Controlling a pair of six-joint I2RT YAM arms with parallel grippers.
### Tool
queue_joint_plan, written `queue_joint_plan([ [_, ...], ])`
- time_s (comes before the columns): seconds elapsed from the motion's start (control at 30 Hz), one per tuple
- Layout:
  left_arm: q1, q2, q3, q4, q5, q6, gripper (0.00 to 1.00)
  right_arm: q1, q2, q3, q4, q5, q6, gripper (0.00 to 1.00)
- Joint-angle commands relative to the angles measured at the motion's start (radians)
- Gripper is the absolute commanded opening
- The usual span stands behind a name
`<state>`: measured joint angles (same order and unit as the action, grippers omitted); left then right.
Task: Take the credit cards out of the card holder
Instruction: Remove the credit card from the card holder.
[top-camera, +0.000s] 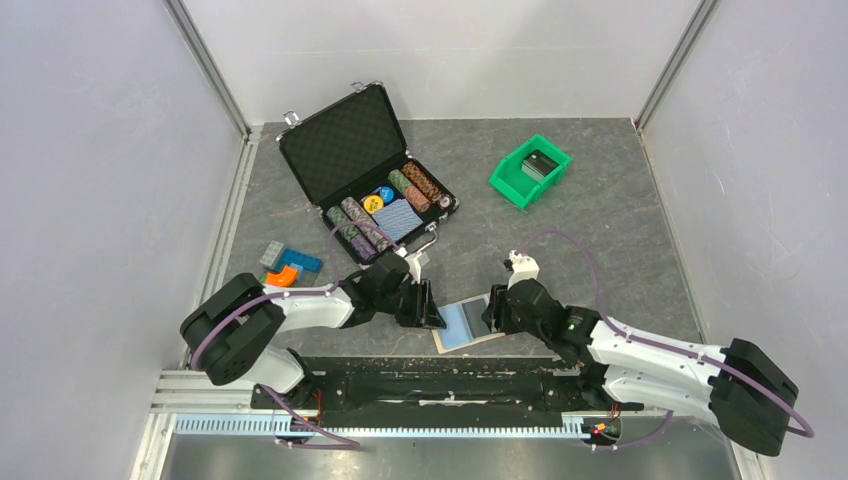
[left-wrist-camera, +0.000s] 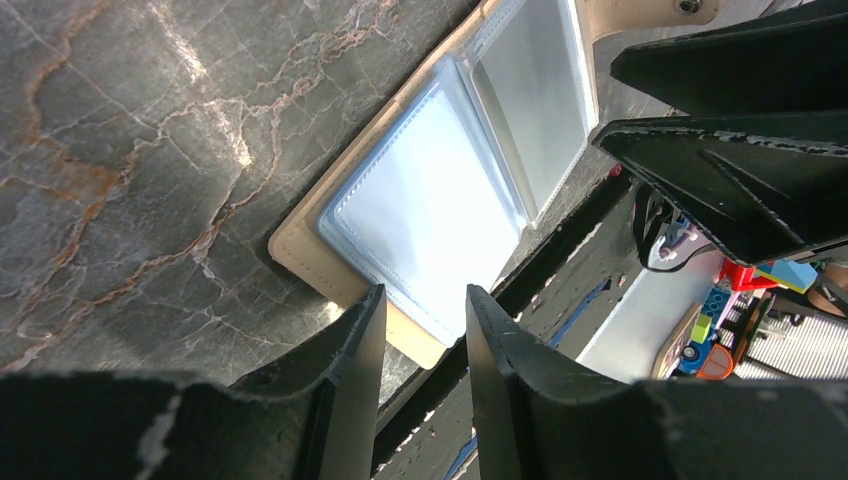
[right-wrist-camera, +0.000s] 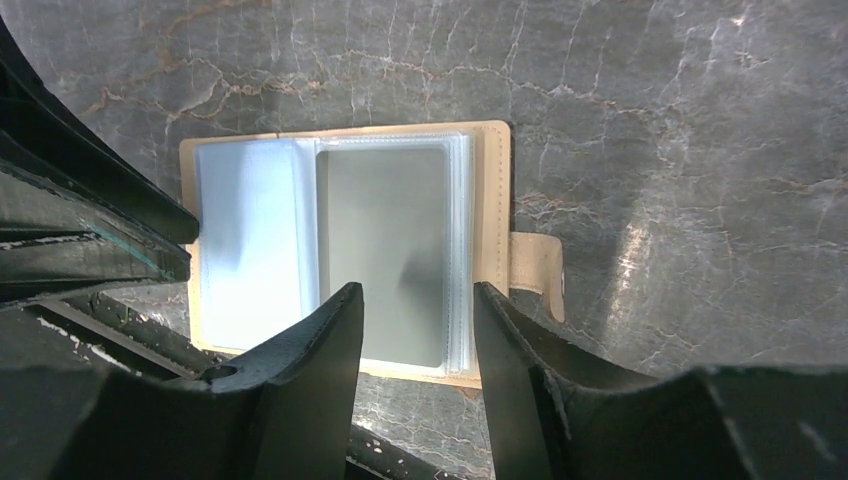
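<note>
The card holder (top-camera: 465, 325) lies open and flat near the table's front edge, tan with clear sleeves. In the right wrist view a grey credit card (right-wrist-camera: 385, 250) sits in the right sleeve, and the left page (right-wrist-camera: 250, 240) shows light blue. The tab (right-wrist-camera: 535, 275) sticks out to the right. My left gripper (top-camera: 432, 315) is open over the holder's left edge (left-wrist-camera: 300, 245). My right gripper (top-camera: 492, 312) is open just above the grey card's near side. Both are empty. Whether they touch the holder I cannot tell.
An open black chip case (top-camera: 370, 170) with poker chips stands at the back left. A green bin (top-camera: 530, 170) stands at the back right. Toy bricks (top-camera: 290, 265) lie to the left. The black front rail (top-camera: 450, 375) runs just in front of the holder.
</note>
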<state>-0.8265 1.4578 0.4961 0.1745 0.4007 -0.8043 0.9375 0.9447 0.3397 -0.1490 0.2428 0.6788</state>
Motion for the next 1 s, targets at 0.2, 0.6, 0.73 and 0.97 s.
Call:
queue_joint_plan([
  [0.2, -0.005, 0.006, 0.001, 0.036, -0.002, -0.012, 0.42, -0.017, 0.026, -0.043, 0.117, -0.054, -0.006, 0.44],
  [0.6, -0.005, 0.015, 0.005, 0.036, 0.001, -0.010, 0.42, -0.025, 0.043, -0.060, 0.137, -0.069, -0.003, 0.41],
  [0.73, -0.005, 0.017, 0.002, 0.039, 0.000, -0.011, 0.42, -0.026, 0.048, -0.070, 0.141, -0.082, 0.004, 0.41],
  [0.97, -0.005, 0.016, -0.005, 0.046, -0.002, -0.016, 0.42, -0.028, 0.057, -0.079, 0.164, -0.106, 0.011, 0.44],
])
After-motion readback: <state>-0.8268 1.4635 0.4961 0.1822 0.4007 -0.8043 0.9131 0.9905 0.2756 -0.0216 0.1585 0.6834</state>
